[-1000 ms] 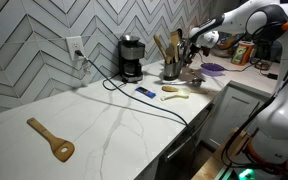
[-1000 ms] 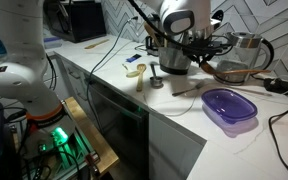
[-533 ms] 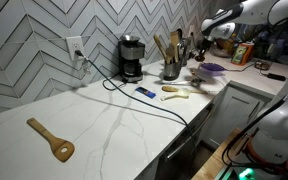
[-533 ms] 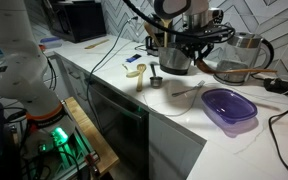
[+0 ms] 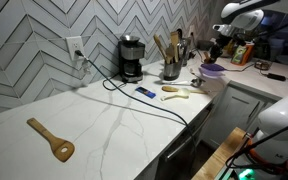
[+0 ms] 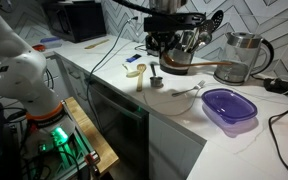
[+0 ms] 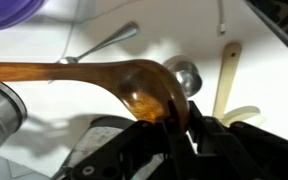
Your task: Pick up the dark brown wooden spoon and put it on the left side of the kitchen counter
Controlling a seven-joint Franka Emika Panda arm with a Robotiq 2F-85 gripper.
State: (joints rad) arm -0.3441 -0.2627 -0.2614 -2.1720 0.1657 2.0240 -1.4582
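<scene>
The claw (image 7: 170,128) pinches the dark brown wooden spoon (image 7: 84,75) at its bowl; handle juts out sideways.

With the long dark brown wooden spoon (image 7: 74,75) jutting sideways from my claw (image 7: 179,125), the white veined bench (image 5: 104,125) below is crowded: rectangular purple plastic tub (image 6: 227,103), clear glass kettle (image 6: 242,55), steel utensil crock (image 5: 170,70), black coffee maker (image 5: 131,58). Past the black cable (image 5: 169,113) it lies open, save a tan flat wooden spatula (image 5: 51,140).
</scene>
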